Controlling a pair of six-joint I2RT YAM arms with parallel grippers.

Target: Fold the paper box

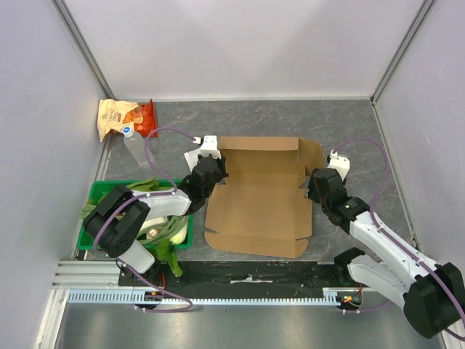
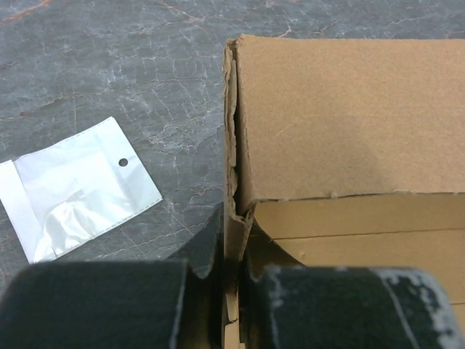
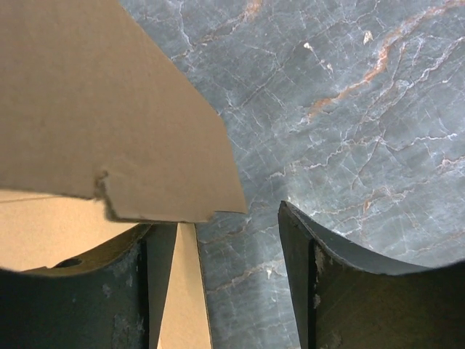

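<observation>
the box (image 1: 258,214) lies opened out in the middle of the table (image 1: 349,131), between the two arms. its big panel is flat, and its far panel seems raised toward the back. its side edges run away from the arm bases, so each arm meets one side: the left edge is at the left gripper (image 1: 207,174) and the right edge at the right gripper (image 1: 320,185). both are about equally near, at the far corners.

in the left wrist view the left gripper (image 2: 231,251) is clamped on the box's upright left edge. the cardboard is pinched thin between its fingers (image 2: 207,243), with no gap to see.

the right gripper (image 3: 232,254) stands with its jaws well apart and holds nothing. in its wrist view a flap (image 3: 109,109) of the box hangs over one finger (image 3: 145,291), and a thin strip of cardboard lies just beside that finger's inner face. the other finger has bare table in front of it.

judging from this, the coming move turns on the right side. that flap sits inside the open jaws but off to one finger, so the gripper would need to close on it or shift toward the box before the side can be folded up.
</observation>
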